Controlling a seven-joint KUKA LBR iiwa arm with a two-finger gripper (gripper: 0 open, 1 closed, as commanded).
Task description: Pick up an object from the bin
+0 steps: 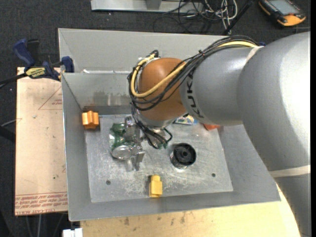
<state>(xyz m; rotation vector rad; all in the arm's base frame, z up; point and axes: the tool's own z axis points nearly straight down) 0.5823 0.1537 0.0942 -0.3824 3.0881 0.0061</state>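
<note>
While the gripper [133, 156] hangs over a green-and-silver object [117, 130], its spread cannot be told; contact unclear.

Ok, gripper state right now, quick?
Gripper: cannot be told; it sits low by a green thing and a silvery round thing.

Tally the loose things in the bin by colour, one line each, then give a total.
Orange block, by the left wall: 1
Yellow block, near the front: 1
Black round piece: 1
Green thing, beside the pincer: 1
Red-orange scrap, at the arm's edge: 1
Blue-and-white item, at the arm's edge: 1
Total: at least 6 in sight; the arm may cover more.
</note>
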